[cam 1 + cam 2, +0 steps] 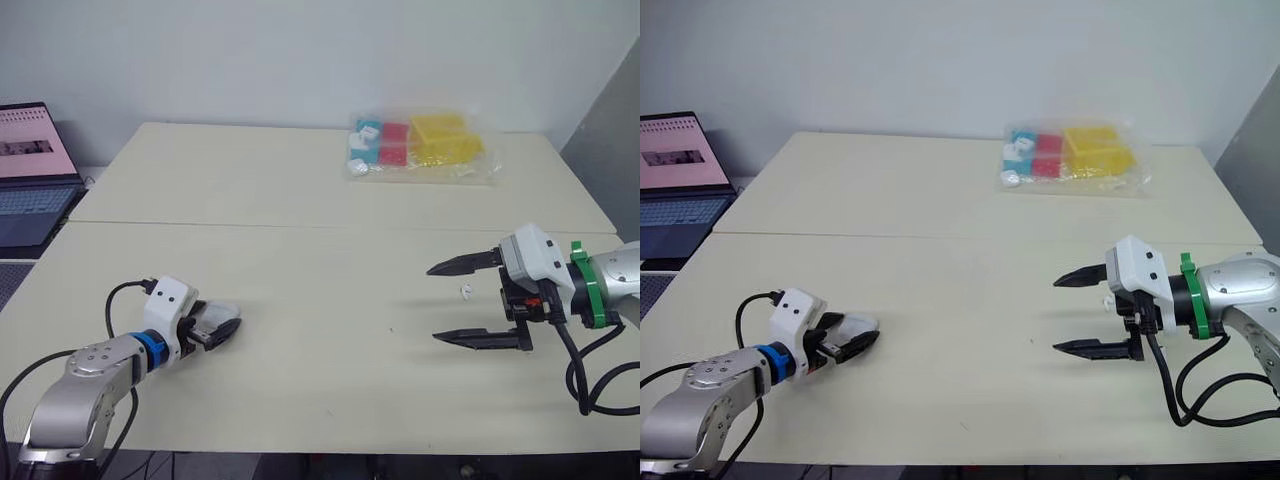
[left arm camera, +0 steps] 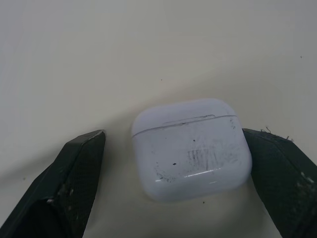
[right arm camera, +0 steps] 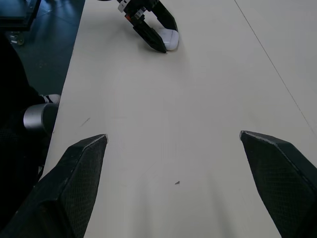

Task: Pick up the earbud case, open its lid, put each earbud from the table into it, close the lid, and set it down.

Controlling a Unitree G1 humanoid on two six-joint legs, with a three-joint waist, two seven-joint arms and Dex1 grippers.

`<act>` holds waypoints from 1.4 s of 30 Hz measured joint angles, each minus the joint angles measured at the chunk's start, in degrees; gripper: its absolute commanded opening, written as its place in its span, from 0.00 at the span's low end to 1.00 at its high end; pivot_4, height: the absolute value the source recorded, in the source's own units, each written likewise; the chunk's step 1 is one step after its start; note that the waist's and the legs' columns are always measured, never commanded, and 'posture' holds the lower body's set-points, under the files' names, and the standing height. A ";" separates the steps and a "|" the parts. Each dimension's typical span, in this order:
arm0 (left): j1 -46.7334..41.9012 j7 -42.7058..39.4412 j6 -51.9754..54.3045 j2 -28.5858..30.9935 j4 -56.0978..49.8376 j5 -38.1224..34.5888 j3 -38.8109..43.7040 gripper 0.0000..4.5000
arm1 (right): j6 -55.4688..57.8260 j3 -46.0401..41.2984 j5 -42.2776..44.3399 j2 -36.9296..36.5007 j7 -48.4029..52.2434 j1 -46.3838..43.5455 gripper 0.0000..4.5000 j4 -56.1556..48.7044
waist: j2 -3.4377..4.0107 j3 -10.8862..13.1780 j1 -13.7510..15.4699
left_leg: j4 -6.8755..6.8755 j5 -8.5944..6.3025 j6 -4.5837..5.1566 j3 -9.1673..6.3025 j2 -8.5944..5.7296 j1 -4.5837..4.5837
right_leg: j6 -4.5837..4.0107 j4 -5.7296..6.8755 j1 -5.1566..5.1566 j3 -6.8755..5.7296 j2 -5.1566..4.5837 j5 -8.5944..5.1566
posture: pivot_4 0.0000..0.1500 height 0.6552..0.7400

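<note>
Earbud case [image 2: 192,148] half-hidden within left hand [image 1: 226,318]

scuffed white earbud case [image 2: 190,148], cream table [image 1: 300,200].

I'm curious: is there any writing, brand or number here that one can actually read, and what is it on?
Nothing here is legible.
On the laptop screen: a pink page with dark lines, too blurred to read.
On the earbud case: only scuffs and faint grey streaks, no readable label.
On the plastic bag of coloured blocks: no print that can be read.
</note>
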 measured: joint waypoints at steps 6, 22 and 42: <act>1.38 3.21 4.45 -2.41 -3.63 -1.25 1.74 1.00 | 0.00 -0.19 0.01 0.00 -0.07 0.75 0.99 -0.30 | 0.04 -0.03 -0.18 | -0.01 0.00 0.00 0.05 0.01 0.01 | 0.01 -0.01 0.00 0.04 -0.01 0.00 | 1.00 0.97; 2.39 9.15 10.50 -5.12 -9.31 -1.93 1.55 0.67 | -0.85 -0.09 -0.28 0.74 -0.09 0.60 1.00 0.15 | 0.15 -0.11 -0.11 | 0.00 0.00 0.00 0.02 -0.08 0.01 | 0.02 -0.01 0.00 0.03 0.02 0.00 | 1.00 0.97; -13.31 -12.52 -26.57 -8.11 1.25 9.49 -24.74 0.62 | 12.19 -2.99 8.39 3.97 -13.20 1.72 1.00 -3.59 | -0.09 -0.11 1.64 | 0.25 -0.04 0.07 0.08 -0.17 -0.37 | -0.18 -0.16 -0.04 -0.04 0.01 0.28 | 1.00 0.97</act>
